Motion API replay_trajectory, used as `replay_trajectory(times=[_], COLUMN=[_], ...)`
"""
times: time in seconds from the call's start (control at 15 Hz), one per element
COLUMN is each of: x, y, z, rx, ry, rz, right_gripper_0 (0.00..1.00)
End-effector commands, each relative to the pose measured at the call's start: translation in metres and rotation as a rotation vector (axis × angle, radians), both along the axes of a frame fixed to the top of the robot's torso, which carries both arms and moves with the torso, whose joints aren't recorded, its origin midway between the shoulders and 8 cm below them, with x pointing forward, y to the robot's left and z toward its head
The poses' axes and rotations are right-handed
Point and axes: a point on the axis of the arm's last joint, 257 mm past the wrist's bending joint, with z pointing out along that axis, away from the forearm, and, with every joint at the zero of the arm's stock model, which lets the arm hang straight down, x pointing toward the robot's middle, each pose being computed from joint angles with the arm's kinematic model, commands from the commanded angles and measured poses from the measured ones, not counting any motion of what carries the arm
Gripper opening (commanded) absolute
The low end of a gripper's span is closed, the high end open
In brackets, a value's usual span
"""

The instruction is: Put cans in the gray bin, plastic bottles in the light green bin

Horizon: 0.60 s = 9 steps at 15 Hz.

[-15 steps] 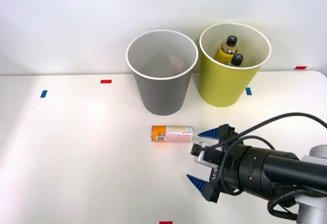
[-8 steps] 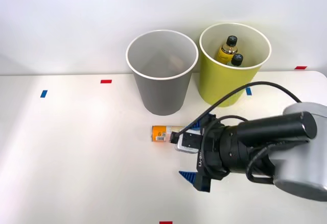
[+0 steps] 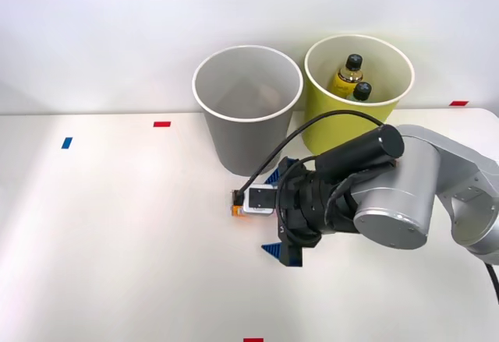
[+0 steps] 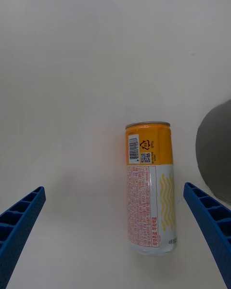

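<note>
Orange-banded can (image 4: 148, 188): lying on its side on the white table (image 3: 117, 241), just in front of the gray bin (image 3: 248, 112). My right pincer (image 3: 277, 213): fingers spread wide, straddling the can, not touching. Plastic bottles (image 3: 349, 77): both inside the light green bin (image 3: 355, 132). Step in hand, by my judgement: grasping the can. Next move calls for lowering, pinching its body, lifting over the gray rim.

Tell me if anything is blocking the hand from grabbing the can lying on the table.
Nothing visible. The can lies on bare table between the open right hand's blue fingers, with the gray bin off to one side.
</note>
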Motion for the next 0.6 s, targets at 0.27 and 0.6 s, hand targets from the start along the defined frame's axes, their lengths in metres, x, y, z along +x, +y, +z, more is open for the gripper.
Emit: replay_trajectory(times=[0.27, 0.6], x=[0.004, 0.019], y=[0.002, 0.012], z=[-0.007, -0.023], rx=[-0.158, -0.171], ry=[-0.007, 0.009], rz=[-0.017, -0.058], right_gripper_0=[1.0, 1.0])
